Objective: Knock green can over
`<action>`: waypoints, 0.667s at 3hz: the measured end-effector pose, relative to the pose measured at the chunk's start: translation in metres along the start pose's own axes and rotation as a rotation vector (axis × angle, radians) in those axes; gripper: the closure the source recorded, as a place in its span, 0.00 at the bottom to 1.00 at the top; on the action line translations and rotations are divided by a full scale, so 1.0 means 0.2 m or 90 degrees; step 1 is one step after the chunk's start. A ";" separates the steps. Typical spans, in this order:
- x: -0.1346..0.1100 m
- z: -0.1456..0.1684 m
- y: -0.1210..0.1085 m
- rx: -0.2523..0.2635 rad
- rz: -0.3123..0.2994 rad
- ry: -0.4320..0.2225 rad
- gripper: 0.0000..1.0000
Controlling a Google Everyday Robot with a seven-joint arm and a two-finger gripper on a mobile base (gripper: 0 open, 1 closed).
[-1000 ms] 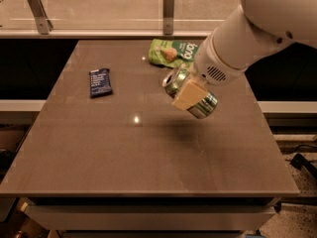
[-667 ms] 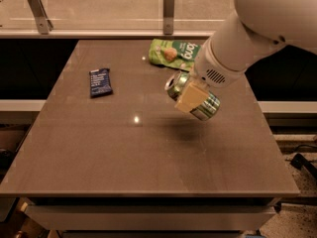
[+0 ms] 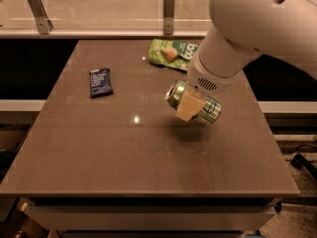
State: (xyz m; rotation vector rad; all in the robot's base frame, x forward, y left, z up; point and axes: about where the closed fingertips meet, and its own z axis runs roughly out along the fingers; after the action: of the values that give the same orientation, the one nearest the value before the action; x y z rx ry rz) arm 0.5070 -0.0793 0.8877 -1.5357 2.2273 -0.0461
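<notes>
Now the gripper is pinching the green can across its middle, holding it over the tabletop's right half, the can's long axis lying almost level, silver top pointing left

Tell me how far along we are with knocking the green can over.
Mostly done: the green can is held on its side, silver top pointing left, right of the table's middle. In hand: the gripper holds the can between its fingers. The can hangs above its shadow, clear of the surface. Left: set the can down, back the gripper away and confirm the can lies flat.
</notes>
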 end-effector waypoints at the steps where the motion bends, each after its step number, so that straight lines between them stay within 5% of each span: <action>1: -0.02 0.04 0.03 0.007 -0.032 0.069 1.00; 2: -0.05 0.08 0.05 0.013 -0.064 0.132 1.00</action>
State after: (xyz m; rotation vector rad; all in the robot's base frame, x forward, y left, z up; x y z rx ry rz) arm 0.5069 -0.0624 0.8736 -1.6985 2.2955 -0.2689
